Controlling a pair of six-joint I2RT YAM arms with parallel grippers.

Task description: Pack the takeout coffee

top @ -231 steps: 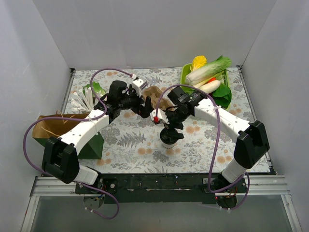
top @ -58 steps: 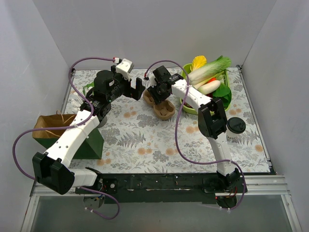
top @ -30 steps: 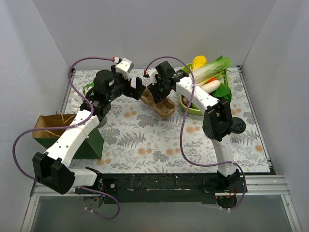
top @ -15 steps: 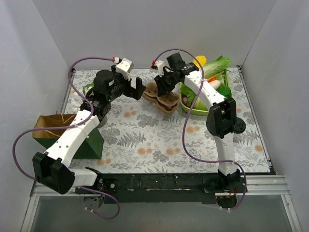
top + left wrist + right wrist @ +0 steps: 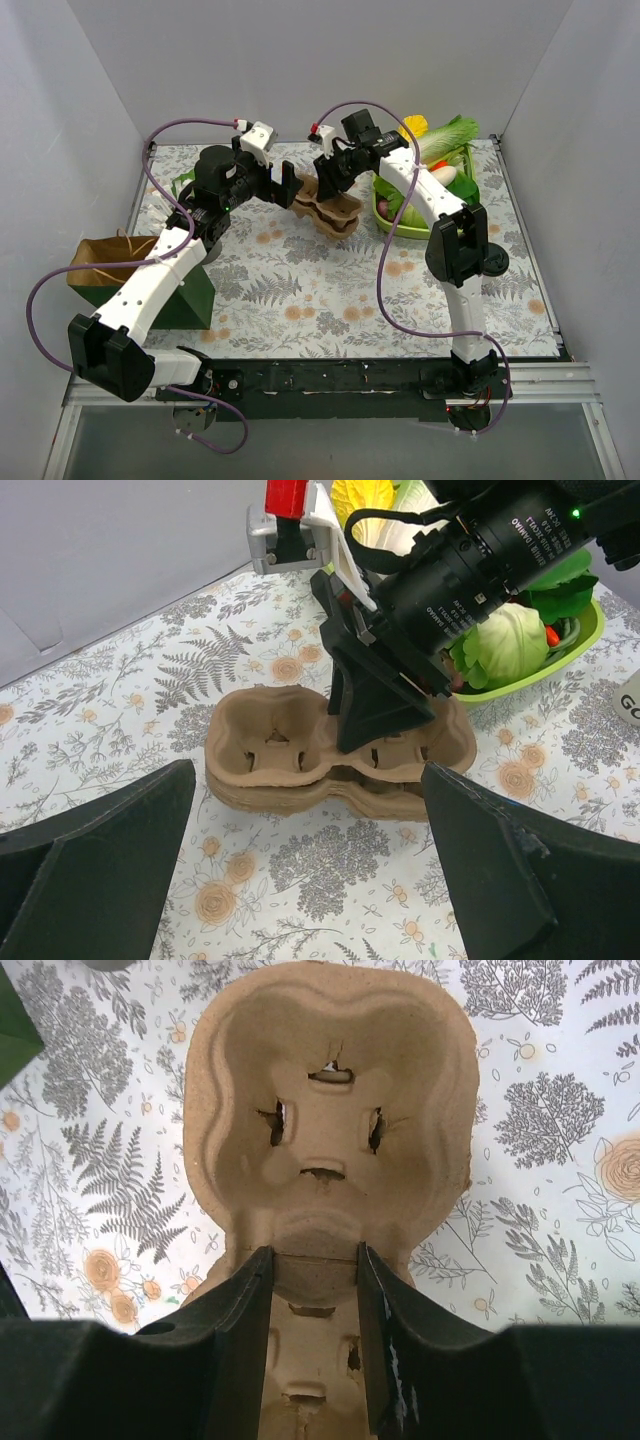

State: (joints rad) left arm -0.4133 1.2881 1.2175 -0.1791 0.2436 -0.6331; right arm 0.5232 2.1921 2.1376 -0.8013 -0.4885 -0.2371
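Carrier [image 5: 328,212] centre, vegetable tray [image 5: 545,665] right, bag [image 5: 105,262] left

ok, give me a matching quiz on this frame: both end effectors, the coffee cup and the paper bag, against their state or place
Things:
1. left end effector
2. right end effector
3. coffee cup
4. paper bag

State or place:
A. at the far left of the scene
B. closed on the centre ridge of the cardboard carrier
C. wide open, holding nothing
D. on the right side, black lid on

Pairs: 1-C, 2-B, 3-D, 4-A
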